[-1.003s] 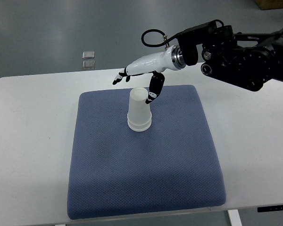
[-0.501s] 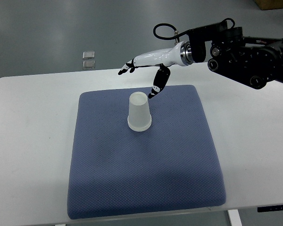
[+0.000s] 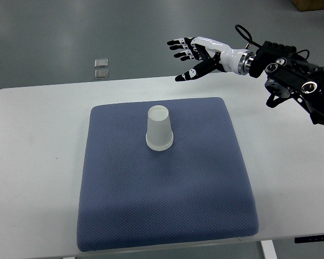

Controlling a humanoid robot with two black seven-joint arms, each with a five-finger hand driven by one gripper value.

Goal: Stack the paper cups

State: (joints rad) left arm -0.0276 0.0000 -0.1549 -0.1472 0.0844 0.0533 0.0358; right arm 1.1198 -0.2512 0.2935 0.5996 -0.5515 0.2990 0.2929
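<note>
Right hand [image 3: 197, 54] up over the far table edge, white shell w/ black finger segments, palm turned up-ish toward camera. Fingers [image 3: 179, 46] spread wide, thumb out to the near side, nothing held. Wrist runs right into a silver cuff, then into the black forearm [image 3: 297, 81] w/ cable loop on top, coming in from the pic's right edge. Hand well apart from the cups, up and to the right of them, touching nothing.

Paper cup stack [image 3: 159, 128] standing mouth-down on the blue pad, base facing up, upright, no tilt seen. Doubled rim at the bottom edge suggests more than one cup nested; exact count can't tell. Sits in the far half of the pad, about mid-width, slightly left of centre. Alone there, nothing touching it.

Blue pad [image 3: 167, 216]: textured fabric, roughly square w/ rounded corners, lying flat on the white table [image 3: 32, 162]. Covers the middle of the table, near edge of pad close to the near table edge. Table bare on the left and right sides of the pad, a few faint marks on the left part.

Beyond the far table edge, grey floor [image 3: 70, 32]. Two small square silvery pieces [image 3: 101, 68] on the floor, one just behind the other, upper left. Brown corner of something at the top right, too cut off to tell what.
</note>
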